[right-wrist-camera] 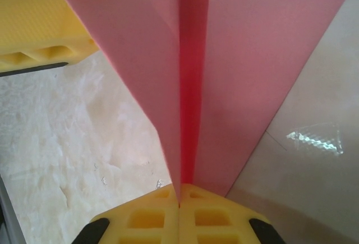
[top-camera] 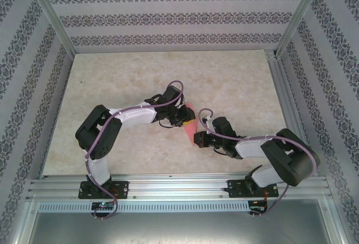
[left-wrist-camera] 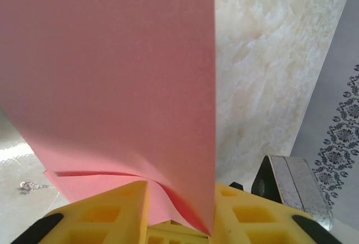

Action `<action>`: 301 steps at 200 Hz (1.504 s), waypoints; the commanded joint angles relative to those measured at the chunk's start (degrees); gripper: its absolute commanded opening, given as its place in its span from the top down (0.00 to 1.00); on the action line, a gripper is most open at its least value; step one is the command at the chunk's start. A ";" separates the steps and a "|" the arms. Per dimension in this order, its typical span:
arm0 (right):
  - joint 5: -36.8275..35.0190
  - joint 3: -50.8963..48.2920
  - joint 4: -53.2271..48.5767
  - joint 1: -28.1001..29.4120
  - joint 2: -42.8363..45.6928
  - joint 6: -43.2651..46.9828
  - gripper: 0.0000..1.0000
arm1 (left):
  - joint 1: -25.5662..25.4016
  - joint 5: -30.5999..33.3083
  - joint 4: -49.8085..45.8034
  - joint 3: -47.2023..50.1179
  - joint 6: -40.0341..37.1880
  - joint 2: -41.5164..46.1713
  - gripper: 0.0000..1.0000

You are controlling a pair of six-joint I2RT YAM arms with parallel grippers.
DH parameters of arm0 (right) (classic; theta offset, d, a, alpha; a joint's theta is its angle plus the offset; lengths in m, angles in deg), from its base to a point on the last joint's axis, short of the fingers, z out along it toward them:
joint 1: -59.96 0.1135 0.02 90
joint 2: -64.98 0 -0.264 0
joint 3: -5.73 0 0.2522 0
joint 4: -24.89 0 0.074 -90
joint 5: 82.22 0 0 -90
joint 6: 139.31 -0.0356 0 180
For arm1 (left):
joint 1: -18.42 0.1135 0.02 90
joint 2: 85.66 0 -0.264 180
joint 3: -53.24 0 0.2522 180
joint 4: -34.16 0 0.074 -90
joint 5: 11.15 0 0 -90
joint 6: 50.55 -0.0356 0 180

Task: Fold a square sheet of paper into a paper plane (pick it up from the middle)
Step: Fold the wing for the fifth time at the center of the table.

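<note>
1. Walls point(top-camera: 168, 17) with a gray flower pattern stand on three sides, held in a shiny metal frame point(top-camera: 179, 187).
2. Between them lies a pale table point(top-camera: 140, 70) that looks like stone.
3. Two black and white arms sit at the near edge. The left arm point(top-camera: 104, 132) and the right arm point(top-camera: 280, 154) both bend in toward the middle.
4. The paper plane point(top-camera: 189, 122) is there in the middle, lifted off the table between the two grippers. It is pink-red and comes to a point.
5. The right gripper point(top-camera: 201, 137) has the pointed end. In its own camera its yellow jaws point(right-wrist-camera: 179, 210) are pressed tight together on the middle fold of the plane point(right-wrist-camera: 247, 59), and the two wings spread up and away.
6. The left gripper point(top-camera: 180, 114) is at the wide end. In its camera its yellow fingers point(left-wrist-camera: 106, 213) stand apart, and the paper point(left-wrist-camera: 112, 76) rises out of the gap between them.
7. One edge of the paper rests against the right-hand finger point(left-wrist-camera: 263, 216).
</note>
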 commanded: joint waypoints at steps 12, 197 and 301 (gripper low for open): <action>-2.45 0.26 -0.33 1.71 1.42 4.14 0.97 | 0.48 -1.62 0.60 -0.82 1.12 0.64 0.59; -10.58 1.83 -5.55 5.70 4.58 8.53 0.98 | -2.82 3.38 0.78 5.62 13.55 7.86 0.35; -12.69 0.82 -5.90 6.50 6.32 9.88 0.95 | -4.27 1.07 3.59 4.69 15.74 3.17 0.36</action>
